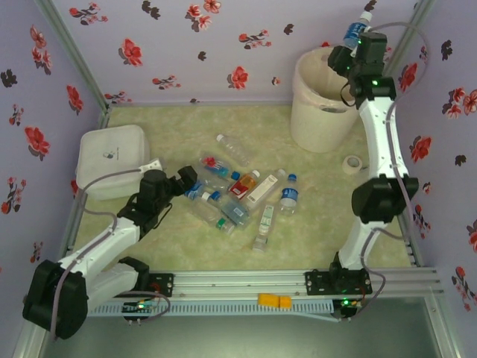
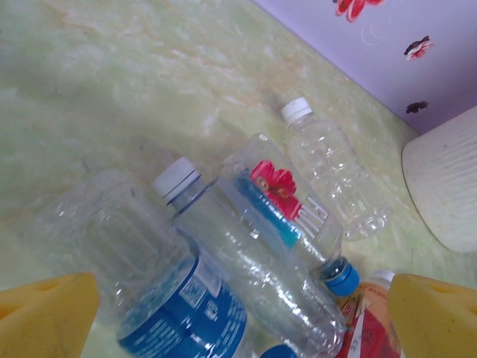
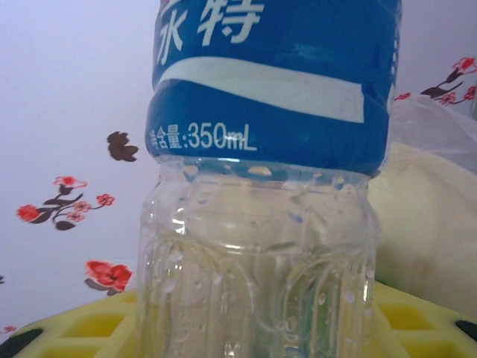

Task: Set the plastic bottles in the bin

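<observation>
Above the bin [image 1: 317, 119], I am gripping a blue-labelled bottle [image 1: 356, 30] tight in the right gripper [image 1: 349, 51]; the left gripper [image 1: 192, 181] is hanging wide apart, empty, over the bottle pile [image 1: 238, 195].

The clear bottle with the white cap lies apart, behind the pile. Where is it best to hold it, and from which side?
Probably the middle of the clear bottle, coming straight down from above and closing across its width. It lies flat on its side, slanted with the cap to the far left, and bare table shows along both long sides.
</observation>
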`<state>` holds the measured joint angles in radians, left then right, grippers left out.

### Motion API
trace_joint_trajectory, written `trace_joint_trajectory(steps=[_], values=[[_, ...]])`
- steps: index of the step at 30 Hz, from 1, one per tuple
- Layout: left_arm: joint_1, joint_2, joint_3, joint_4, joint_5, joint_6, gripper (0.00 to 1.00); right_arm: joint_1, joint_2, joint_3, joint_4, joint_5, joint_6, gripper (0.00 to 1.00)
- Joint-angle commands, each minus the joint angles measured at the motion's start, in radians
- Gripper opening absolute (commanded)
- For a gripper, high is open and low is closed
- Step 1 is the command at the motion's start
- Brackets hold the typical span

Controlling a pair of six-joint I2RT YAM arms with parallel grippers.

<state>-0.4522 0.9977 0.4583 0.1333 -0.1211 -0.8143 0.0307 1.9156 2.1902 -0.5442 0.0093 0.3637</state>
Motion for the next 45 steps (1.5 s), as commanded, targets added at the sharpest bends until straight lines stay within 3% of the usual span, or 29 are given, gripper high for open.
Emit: trace_joint_trajectory(steps=[1,6,10,16,21,25,32,38,42,45], values=[[0.007,-0.042,-0.028,-0.038,0.002,-0.015,1.00,0.009,0.117,0.120,-0.121,-0.002,0.020,0.40],[0.007,-0.058,-0.021,-0.057,-0.009,0.011,1.00,0.009,0.201,0.165,-0.159,-0.006,0.056,0.43],[0.007,-0.047,-0.011,-0.058,-0.005,0.021,1.00,0.008,0.224,0.170,-0.157,-0.005,0.069,0.54],[0.007,-0.048,-0.003,-0.073,0.005,0.030,1.00,0.008,0.206,0.216,-0.174,0.020,0.051,0.99],[0.007,-0.046,0.012,-0.089,0.026,0.040,1.00,0.009,0.118,0.200,-0.181,0.010,0.022,1.00],[0.004,-0.022,0.047,-0.106,0.031,0.052,1.00,0.023,-0.016,0.067,-0.147,-0.012,0.016,1.00],[-0.017,0.097,0.171,-0.151,0.030,0.085,1.00,0.102,-0.341,-0.395,0.020,-0.008,0.024,1.00],[-0.087,0.236,0.317,-0.289,-0.029,0.074,1.00,0.182,-0.573,-0.776,0.165,-0.037,0.057,1.00],[-0.157,0.275,0.368,-0.408,-0.091,-0.010,1.00,0.202,-0.708,-1.036,0.341,-0.072,0.118,1.00],[-0.224,0.265,0.350,-0.461,-0.111,-0.110,1.00,0.204,-0.762,-1.130,0.339,-0.075,0.137,1.00]])
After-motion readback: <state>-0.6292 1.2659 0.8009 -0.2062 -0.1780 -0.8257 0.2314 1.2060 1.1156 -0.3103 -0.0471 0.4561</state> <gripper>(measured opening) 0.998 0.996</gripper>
